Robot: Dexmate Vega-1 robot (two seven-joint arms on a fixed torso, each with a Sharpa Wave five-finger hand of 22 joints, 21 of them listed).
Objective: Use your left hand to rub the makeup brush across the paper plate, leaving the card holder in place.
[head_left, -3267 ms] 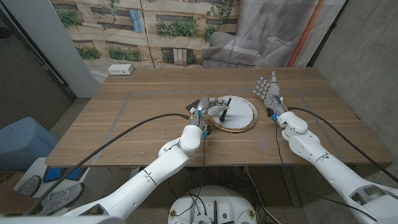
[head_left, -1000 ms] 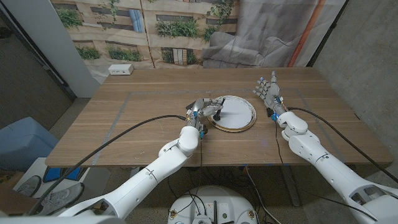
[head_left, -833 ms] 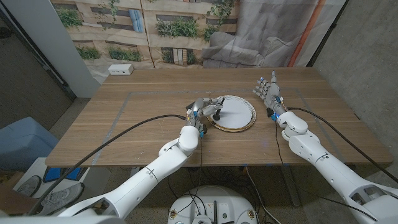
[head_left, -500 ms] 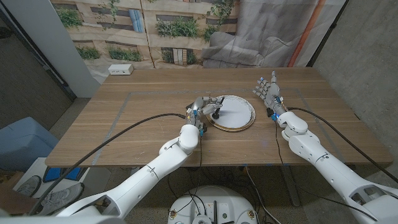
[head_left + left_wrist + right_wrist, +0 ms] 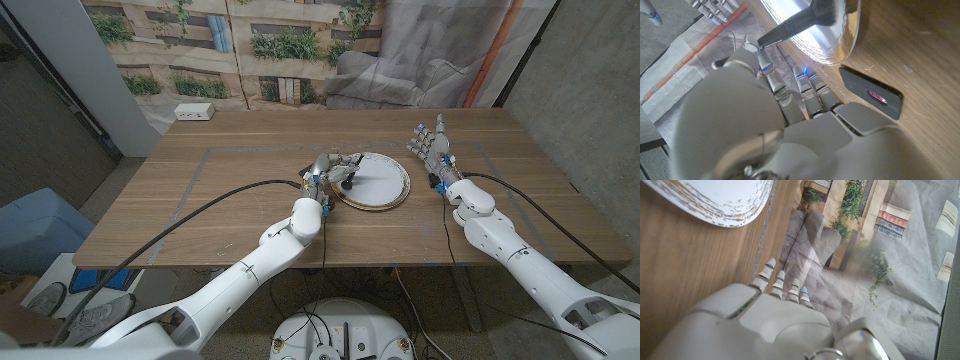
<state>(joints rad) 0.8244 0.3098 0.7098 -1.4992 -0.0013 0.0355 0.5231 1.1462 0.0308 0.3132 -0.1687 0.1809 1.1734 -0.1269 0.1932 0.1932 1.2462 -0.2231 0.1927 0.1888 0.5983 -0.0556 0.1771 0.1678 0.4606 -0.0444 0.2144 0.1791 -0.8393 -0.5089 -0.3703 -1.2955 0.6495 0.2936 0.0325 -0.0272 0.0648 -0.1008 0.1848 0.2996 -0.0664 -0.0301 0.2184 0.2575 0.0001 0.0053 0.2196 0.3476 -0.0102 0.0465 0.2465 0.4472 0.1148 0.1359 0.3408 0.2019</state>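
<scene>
Brush [image 5: 805, 20] sits in our left hand [image 5: 333, 172], fingers clamped on the handle, bristles down on the plate [image 5: 385, 192] at its left edge. Card holder [image 5: 871, 93] lies on the table [image 5: 200, 200] just beside the plate. Further out, right hand [image 5: 431, 143] w/ fingers apart, holding nothing, near the plate's right side.

table [image 5: 200, 200] – wooden, faint taped lines on its top | white box [image 5: 194, 112] – small, at the table's far corner, well apart from the fingers | backdrop [image 5: 270, 45] – printed with plants and wooden walls, hangs beyond the far edge | grey cloth [image 5: 440, 50] – draped behind the table, orange stripe down it
</scene>
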